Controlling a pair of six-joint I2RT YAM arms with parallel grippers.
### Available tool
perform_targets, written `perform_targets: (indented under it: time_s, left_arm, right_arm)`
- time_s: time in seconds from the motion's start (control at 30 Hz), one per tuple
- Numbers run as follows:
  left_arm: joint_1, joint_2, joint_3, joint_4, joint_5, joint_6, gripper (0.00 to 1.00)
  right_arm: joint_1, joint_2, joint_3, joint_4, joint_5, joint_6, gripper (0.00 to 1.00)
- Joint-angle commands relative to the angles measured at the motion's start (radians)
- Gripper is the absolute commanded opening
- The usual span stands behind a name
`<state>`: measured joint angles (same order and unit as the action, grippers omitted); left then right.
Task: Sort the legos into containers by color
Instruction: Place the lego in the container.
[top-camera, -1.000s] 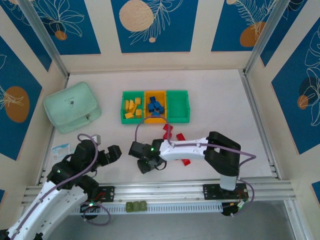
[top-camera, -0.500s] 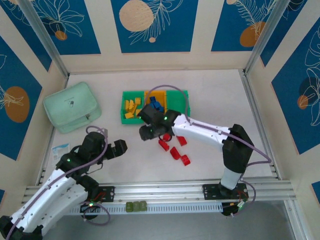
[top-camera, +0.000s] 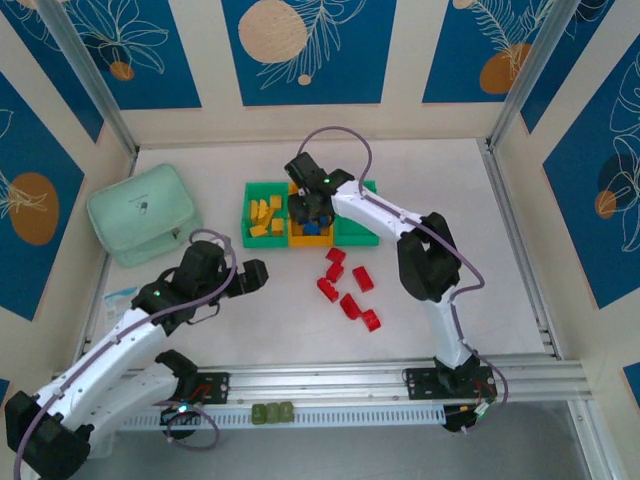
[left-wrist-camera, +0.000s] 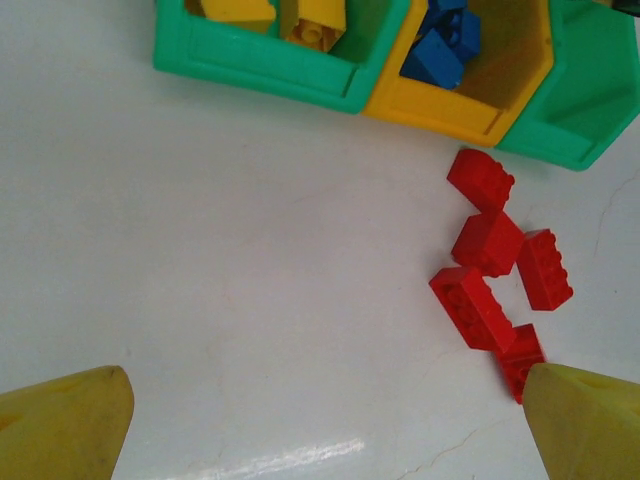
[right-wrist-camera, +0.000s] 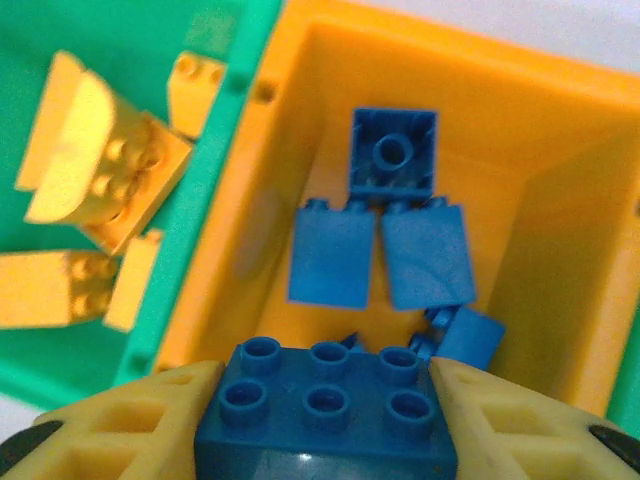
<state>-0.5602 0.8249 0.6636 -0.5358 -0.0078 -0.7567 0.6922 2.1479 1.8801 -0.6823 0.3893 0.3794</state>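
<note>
A blue lego (right-wrist-camera: 325, 400) is pinched between the yellow fingers (right-wrist-camera: 130, 420) of the right gripper (right-wrist-camera: 322, 445); it is held just above the orange container (right-wrist-camera: 520, 130) (the middle one of three joined in a row). More blue legos (right-wrist-camera: 395, 150) are seen lying inside that container; yellow legos (right-wrist-camera: 100, 190) are piled in the green container (right-wrist-camera: 215, 40) joined to its left side. The other green container (top-camera: 356, 215) is joined to its right side. A small bunch of red legos (left-wrist-camera: 490, 270) is left lying on the white desk (left-wrist-camera: 220, 250), just in front of the containers. The left gripper (left-wrist-camera: 325, 430) is spread wide, and nothing is held in it; it hangs over the bare desk, near the red legos but not touching them. A pale green box (top-camera: 142, 213) is seen on the desk, well to the left of the containers.
</note>
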Motion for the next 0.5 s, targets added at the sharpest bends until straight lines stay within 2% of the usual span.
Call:
perform_targets:
  time_s: [0.0,0.1,0.2,0.47]
  left_arm:
    - [0.011,0.018,0.033,0.040,0.009,0.031,0.99]
    - [0.013,0.031,0.037,0.044,0.014,0.035,0.99]
    - [0.013,0.032,0.041,0.042,0.020,0.040,0.99]
    - [0.013,0.002,0.034,0.030,0.056,0.051,0.99]
  right_arm:
    - [-0.012,0.024,0.058,-0.023,0.012,-0.034,0.55]
    - [-0.013,0.030,0.095,-0.042,0.020,-0.044,0.67]
    - [-0.008,-0.007,0.077,-0.041,0.030,-0.047,0.72]
    - [0.001,-0.247,-0.188,-0.012,0.005,-0.014,0.75]
